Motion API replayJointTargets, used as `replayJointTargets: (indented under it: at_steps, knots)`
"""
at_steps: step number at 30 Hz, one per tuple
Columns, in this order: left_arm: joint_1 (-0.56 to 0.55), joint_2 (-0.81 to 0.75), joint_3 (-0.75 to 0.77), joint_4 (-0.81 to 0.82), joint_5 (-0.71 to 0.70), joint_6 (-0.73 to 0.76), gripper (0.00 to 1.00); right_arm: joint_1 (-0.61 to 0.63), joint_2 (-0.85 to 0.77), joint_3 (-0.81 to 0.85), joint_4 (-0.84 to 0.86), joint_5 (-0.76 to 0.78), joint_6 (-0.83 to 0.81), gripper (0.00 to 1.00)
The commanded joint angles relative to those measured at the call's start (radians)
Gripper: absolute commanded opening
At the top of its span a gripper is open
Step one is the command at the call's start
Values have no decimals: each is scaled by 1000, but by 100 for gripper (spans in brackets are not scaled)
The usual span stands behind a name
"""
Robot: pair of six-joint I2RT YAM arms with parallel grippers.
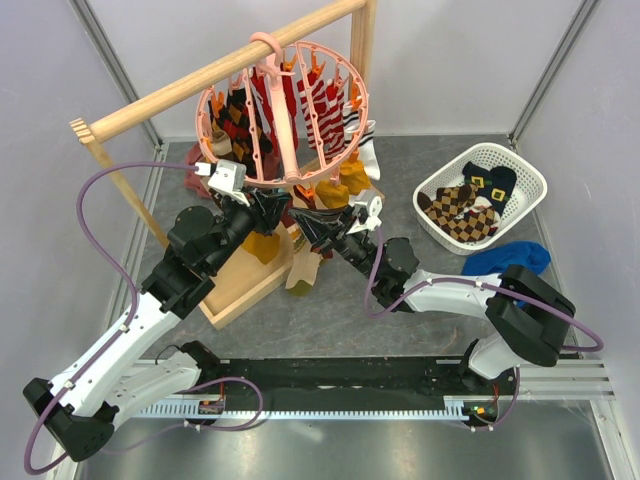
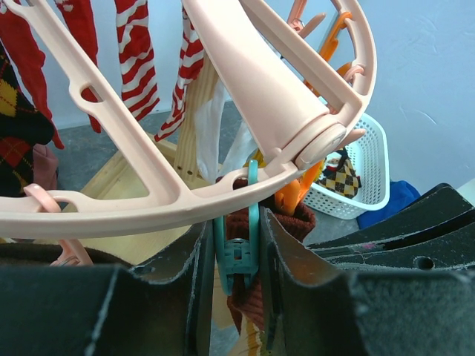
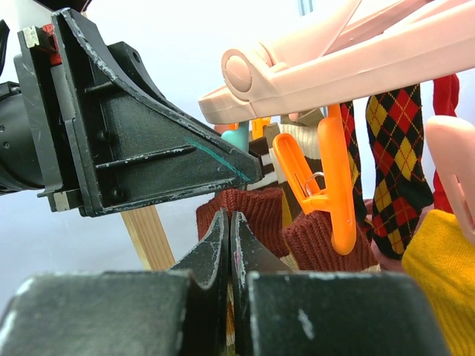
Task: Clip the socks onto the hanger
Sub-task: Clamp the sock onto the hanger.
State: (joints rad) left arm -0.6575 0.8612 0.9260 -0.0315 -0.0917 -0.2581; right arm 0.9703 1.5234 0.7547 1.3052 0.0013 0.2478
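Camera overhead showed the hanger (image 1: 284, 125) hooked on a wooden rail (image 1: 190, 92) at 12 o'clock of the desk (image 1: 350, 310), with socks (image 1: 322, 100) in red stripes and argyle clipped around its ring. The left tool (image 1: 264, 206) and the right tool (image 1: 316, 222) met under the ring's 6 o'clock edge, tips close together, with a tan sock (image 1: 301, 268) dangling just below them. A white basket (image 1: 532, 190) holding more argyle socks sat at 3 o'clock, with a blue cloth (image 1: 506, 258) just beside it at its 6 o'clock.

From the left wrist, the left tool was clenched on a teal clip (image 2: 239, 259), one finger on either side of its lower end. The clip hung from the ring right under a spoke's joint. A rust-brown sock (image 2: 295, 221) sat just behind it toward 3 o'clock.

From the right wrist, the right tool's jaws were pressed fully together, tips at 12 o'clock before the rust-brown sock. Whether any cloth was pinched between them could not be told. The left tool's black finger filled 10 o'clock. An orange clip (image 3: 326, 178) gripped a second rust cuff at 2 o'clock, with an argyle sock (image 3: 393, 141) and a mustard sock (image 3: 445, 274) at 3 o'clock.
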Motion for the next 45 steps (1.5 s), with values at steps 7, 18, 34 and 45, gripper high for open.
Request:
replayJointTargets:
  at_steps: [7, 18, 34, 45]
  knots:
    - [-11, 6, -30, -102, 70, -36, 2, -2, -61, 15, 108, 49, -24, 0]
    - [-11, 4, -32, -99, 72, -41, 2, -2, -45, 6, 135, 43, -2, 0]
    - [1, -22, -39, -87, 83, -50, 32, -1, -12, 23, 143, 32, 11, 0]
    - [68, -65, -46, -68, 148, -82, 73, -1, -20, 57, 88, 8, 2, 13]
